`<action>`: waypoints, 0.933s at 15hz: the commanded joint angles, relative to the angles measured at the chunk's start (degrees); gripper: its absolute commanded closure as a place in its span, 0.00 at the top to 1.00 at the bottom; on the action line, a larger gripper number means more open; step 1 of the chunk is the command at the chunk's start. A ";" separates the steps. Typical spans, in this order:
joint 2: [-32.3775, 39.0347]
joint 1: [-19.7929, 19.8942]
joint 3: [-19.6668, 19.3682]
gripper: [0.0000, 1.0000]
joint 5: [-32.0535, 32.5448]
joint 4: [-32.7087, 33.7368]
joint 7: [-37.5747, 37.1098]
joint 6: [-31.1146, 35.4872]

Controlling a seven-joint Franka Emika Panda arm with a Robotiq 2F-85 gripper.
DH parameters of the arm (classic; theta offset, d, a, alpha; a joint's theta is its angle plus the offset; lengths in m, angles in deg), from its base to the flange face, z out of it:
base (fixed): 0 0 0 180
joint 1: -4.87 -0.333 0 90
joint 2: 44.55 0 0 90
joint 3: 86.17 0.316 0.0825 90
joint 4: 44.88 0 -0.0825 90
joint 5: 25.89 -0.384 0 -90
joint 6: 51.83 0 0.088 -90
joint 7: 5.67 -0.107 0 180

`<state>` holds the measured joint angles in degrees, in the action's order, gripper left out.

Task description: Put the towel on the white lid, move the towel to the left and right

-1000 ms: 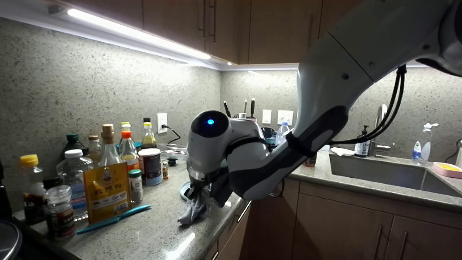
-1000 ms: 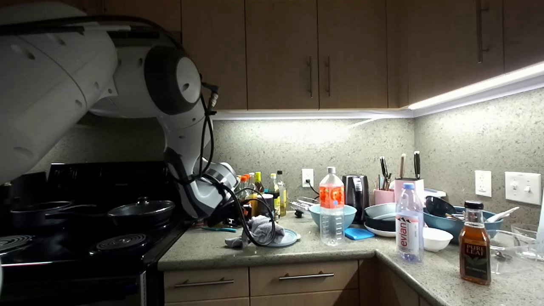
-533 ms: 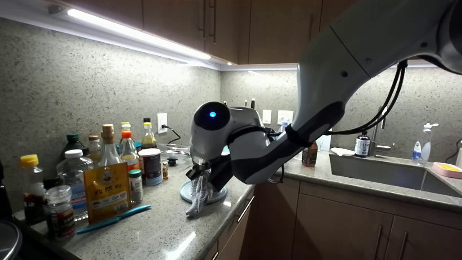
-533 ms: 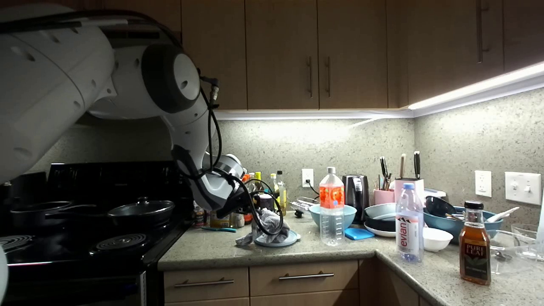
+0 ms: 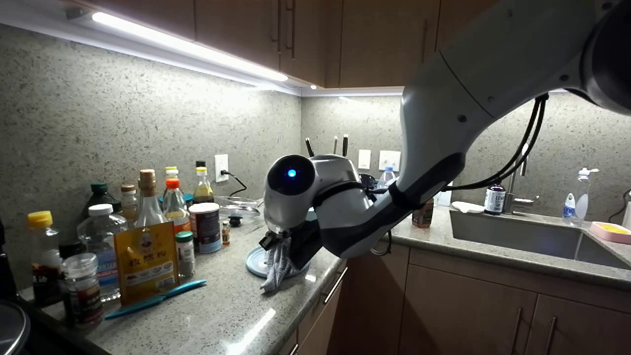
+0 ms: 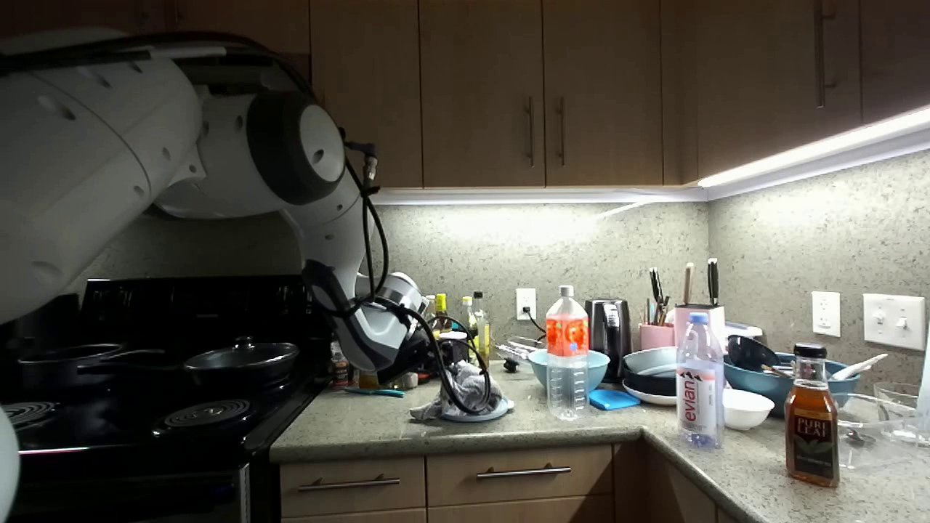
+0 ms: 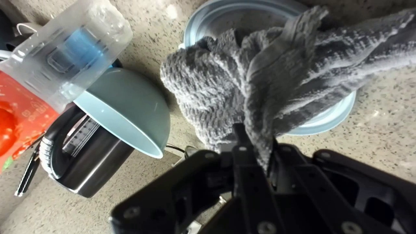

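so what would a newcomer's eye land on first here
Probably the white arm, spanning an exterior view from upper right to centre, a blue light glowing near its end. Next, in the wrist view, the pincer clamps a gray towel bunched over a pale blue lid. Then the yellow pouch stands out at left in an exterior view.

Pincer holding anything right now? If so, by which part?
Yes, the gray towel: the pincer grips a bunched fold of it; the rest drapes over the lid and past its edge.
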<state>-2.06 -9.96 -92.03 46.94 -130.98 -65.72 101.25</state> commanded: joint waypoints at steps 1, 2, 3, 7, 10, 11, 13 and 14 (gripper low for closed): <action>2.67 0.63 1.20 0.03 -1.96 0.44 1.61 0.07; 3.52 1.12 1.80 0.03 -2.62 0.65 2.24 0.91; 4.16 2.08 3.11 0.03 -2.96 0.92 2.90 1.32; 5.13 3.18 5.00 0.03 -6.55 2.09 4.73 3.51; 5.64 2.30 4.33 0.03 -9.35 5.03 5.00 2.42; 6.03 1.89 3.79 0.03 -9.90 6.37 4.85 2.06; 7.04 1.24 2.72 0.03 -10.09 9.24 4.23 1.68; 7.58 0.92 2.05 0.03 -9.62 10.64 3.95 1.55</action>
<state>3.52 -8.13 -88.37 38.73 -124.61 -63.26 103.34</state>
